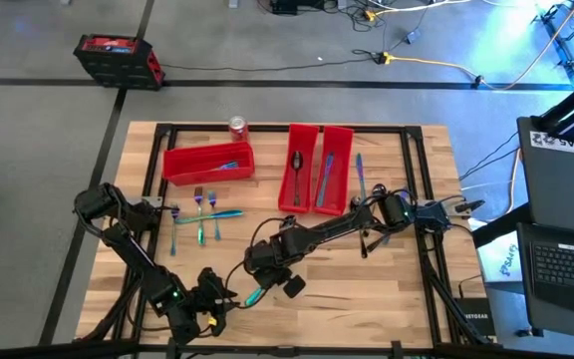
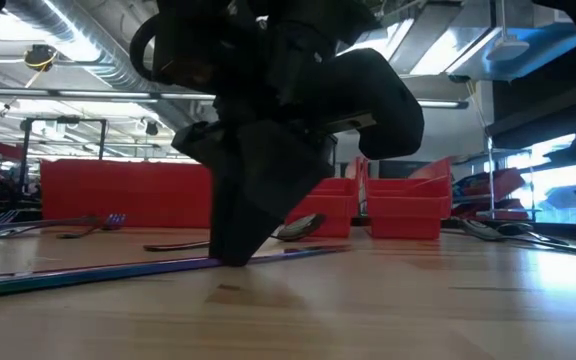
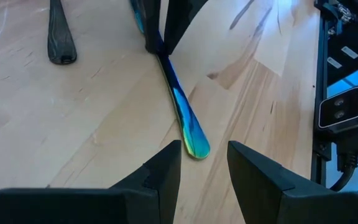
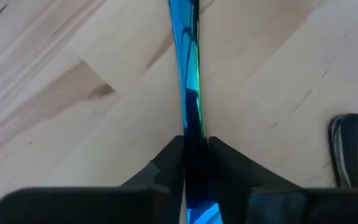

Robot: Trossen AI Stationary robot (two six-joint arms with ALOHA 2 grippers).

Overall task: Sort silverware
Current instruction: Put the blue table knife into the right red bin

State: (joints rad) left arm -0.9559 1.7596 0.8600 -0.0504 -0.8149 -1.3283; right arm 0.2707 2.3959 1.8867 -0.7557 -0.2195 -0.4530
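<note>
Near the desk's [image 1: 387, 299] left edge, a loose cluster of iridescent forks [image 1: 204, 206] and slender pieces lies on the bare wood, with nothing over it. Behind it, toward the far edge, a red bin [image 1: 208, 163] sits crosswise with one teal piece [image 1: 229, 166] inside. A red soda can [image 1: 238, 127] stands at the far edge, just beside that bin's right end.

The left gripper [image 3: 204, 165] hovers low at the near edge, left of centre, its arm folded back toward the left edge. Its jaws are partly open and hold nothing; the rounded end of a blue-teal knife [image 3: 182, 112] lies on the wood just ahead of them.

The right gripper [image 4: 194, 152] reaches in from the right edge across the middle of the desk and tips down onto that same knife, near the front and a little left of centre. Its jaws are pressed against both sides of the knife's shaft, while the knife lies flat on the wood. A dark spoon [image 4: 350, 149] lies close by, apart from the knife.

Two long red bins [image 1: 316, 168] stand side by side at the far edge, right of centre. The left one holds a dark spoon [image 1: 296, 170] and the right one a blue knife [image 1: 327, 175]. Another blue piece [image 1: 361, 175] lies on the wood just right of them.
</note>
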